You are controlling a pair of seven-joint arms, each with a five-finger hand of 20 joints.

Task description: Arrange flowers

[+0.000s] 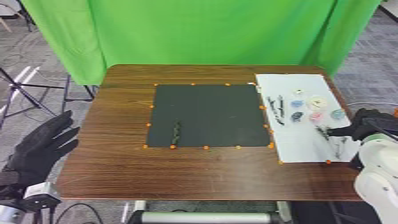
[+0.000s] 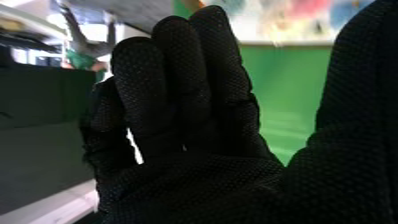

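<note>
On the brown surface (image 1: 107, 172), a black mat (image 1: 204, 112) carries one dark green stem (image 1: 176, 134); the white sheet (image 1: 298, 150) beside it holds pale, blue and pink flowers (image 1: 316, 103) and dark stems (image 1: 281, 109). The right robot hand (image 1: 366, 125), at the sheet's right edge, has partly curled fingers, thumb apart; the left robot hand (image 1: 37, 147), left of the surface, is spread.

The table (image 1: 160, 175) held one black mat (image 1: 209, 112) and one white sheet (image 1: 293, 145). The mat carried one sprig (image 1: 176, 134). The sheet carried six flowers (image 1: 316, 103): one cream, one pink, one pale, three bluish.
</note>
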